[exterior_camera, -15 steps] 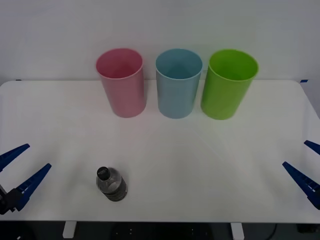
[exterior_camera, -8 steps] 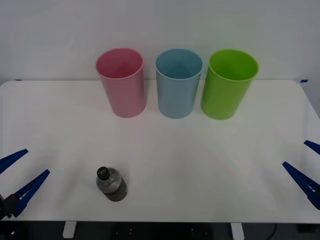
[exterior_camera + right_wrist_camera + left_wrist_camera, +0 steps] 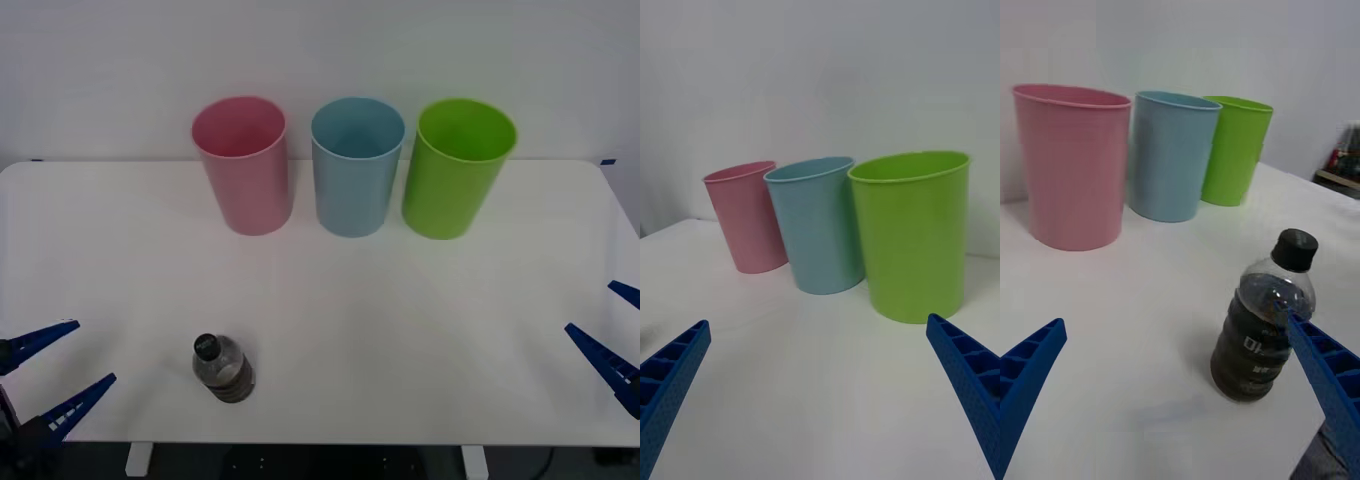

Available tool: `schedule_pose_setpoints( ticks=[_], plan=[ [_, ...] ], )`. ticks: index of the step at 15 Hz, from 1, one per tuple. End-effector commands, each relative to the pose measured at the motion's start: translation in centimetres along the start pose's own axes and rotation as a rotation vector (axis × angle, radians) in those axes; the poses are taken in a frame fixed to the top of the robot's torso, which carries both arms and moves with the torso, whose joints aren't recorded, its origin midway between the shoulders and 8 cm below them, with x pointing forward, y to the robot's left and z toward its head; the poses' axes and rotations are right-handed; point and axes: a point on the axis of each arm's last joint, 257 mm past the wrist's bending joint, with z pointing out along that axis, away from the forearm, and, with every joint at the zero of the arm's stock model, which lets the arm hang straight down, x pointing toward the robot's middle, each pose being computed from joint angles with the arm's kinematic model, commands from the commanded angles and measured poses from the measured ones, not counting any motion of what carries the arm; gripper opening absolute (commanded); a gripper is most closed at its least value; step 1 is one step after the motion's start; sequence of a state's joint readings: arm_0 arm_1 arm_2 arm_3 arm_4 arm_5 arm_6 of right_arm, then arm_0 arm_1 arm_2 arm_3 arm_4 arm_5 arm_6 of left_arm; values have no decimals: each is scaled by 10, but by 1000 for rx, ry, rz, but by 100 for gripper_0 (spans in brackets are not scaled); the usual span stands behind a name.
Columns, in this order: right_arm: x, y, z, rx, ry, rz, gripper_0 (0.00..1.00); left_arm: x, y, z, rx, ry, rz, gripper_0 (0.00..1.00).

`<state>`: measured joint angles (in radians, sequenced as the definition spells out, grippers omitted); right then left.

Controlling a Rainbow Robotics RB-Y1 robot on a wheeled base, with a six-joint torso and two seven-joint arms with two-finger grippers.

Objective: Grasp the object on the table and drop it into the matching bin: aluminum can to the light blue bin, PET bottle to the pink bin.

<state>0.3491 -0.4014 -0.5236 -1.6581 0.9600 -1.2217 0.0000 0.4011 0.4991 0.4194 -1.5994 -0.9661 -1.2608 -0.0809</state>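
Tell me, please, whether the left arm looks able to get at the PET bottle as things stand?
Probably yes: the left gripper is open beside the upright PET bottle, with bare table between them.

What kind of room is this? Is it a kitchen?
Probably not a kitchen, more likely a robot test room: a plain white table, three coloured bins lined up against a bare wall, and one small bottle.

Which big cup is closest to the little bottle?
The pink bin, leftmost of the three; the bottle stands nearly straight in front of it, with the blue and green ones farther right.
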Motion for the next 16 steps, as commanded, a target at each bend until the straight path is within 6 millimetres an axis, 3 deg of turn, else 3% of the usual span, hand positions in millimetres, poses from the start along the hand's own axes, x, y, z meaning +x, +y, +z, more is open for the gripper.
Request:
schedule_pose_setpoints(
  ticks=[1,9,16],
  plan=[
    [0,0,0,0,0,0,100,12,-4,1,62,5,38,100],
    [0,0,0,0,0,0,100,45,6,16,201,67,139,100],
    [0,0,0,0,0,0,100,66,-17,44,333,122,172,100]
  ],
)
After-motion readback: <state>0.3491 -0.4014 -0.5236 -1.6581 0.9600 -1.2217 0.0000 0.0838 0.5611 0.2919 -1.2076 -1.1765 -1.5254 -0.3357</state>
